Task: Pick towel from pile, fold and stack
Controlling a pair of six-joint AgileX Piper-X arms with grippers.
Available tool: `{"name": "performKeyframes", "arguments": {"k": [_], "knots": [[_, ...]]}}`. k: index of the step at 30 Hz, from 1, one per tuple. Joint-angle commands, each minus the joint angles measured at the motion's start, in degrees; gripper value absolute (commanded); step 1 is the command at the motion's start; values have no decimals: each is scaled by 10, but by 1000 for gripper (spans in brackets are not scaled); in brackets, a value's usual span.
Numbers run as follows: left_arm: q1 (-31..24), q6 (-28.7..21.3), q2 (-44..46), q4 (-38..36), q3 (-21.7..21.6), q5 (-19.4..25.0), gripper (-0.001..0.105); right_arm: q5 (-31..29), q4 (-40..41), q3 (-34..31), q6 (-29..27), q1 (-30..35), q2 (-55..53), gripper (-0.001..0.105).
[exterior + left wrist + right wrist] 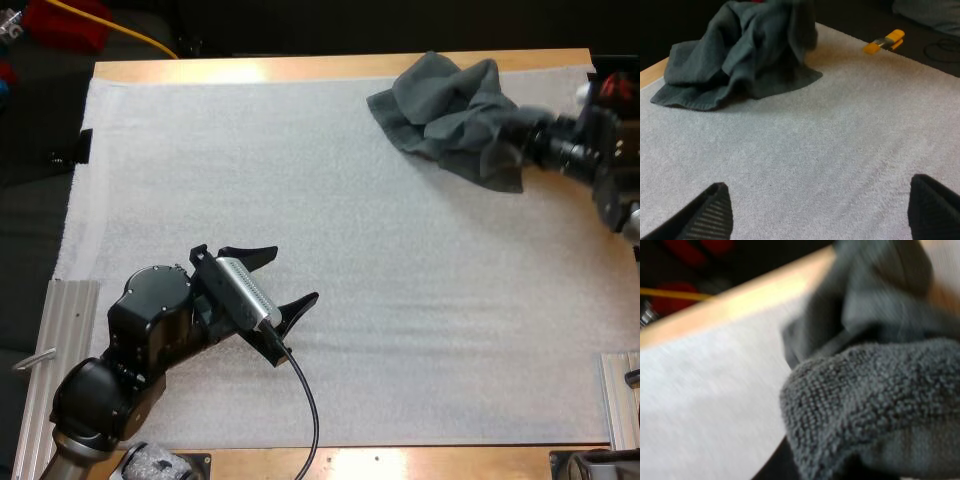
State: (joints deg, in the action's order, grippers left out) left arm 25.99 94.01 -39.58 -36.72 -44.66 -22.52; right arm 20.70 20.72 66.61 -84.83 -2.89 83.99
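1 high, 2 wrist-close (towel (440, 110) common)

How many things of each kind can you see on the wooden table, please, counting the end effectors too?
crumpled dark grey-green towel: 1
white mat: 1
black end effectors: 2, the left end effector and the right end effector
Total: 4
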Motion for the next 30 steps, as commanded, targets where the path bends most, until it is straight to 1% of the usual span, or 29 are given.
{"name": "performKeyframes", "arguments": {"k": [1, 7, 16, 20, 22, 26, 30], "knots": [[3, -1, 0, 10, -5, -3, 70, -1, 13, 29, -7, -1, -9, 0], [3, -1, 0, 10, -5, -3, 70, -1, 62, 125, -11, -1, -8, 0], [3, -1, 0, 10, -5, -3, 70, 0, 114, 222, -14, -1, -8, 0], [3, -1, 0, 10, -5, -3, 70, 0, 142, 244, -15, -1, -8, 0], [3, -1, 0, 10, -5, -3, 70, 0, 159, 251, -30, -6, -8, 0], [3, -1, 0, 10, -5, -3, 70, -4, 186, 259, -51, -19, -8, 0], [3, -1, 0, 10, -5, -3, 70, -4, 197, 259, -53, -39, -8, 0]]}}
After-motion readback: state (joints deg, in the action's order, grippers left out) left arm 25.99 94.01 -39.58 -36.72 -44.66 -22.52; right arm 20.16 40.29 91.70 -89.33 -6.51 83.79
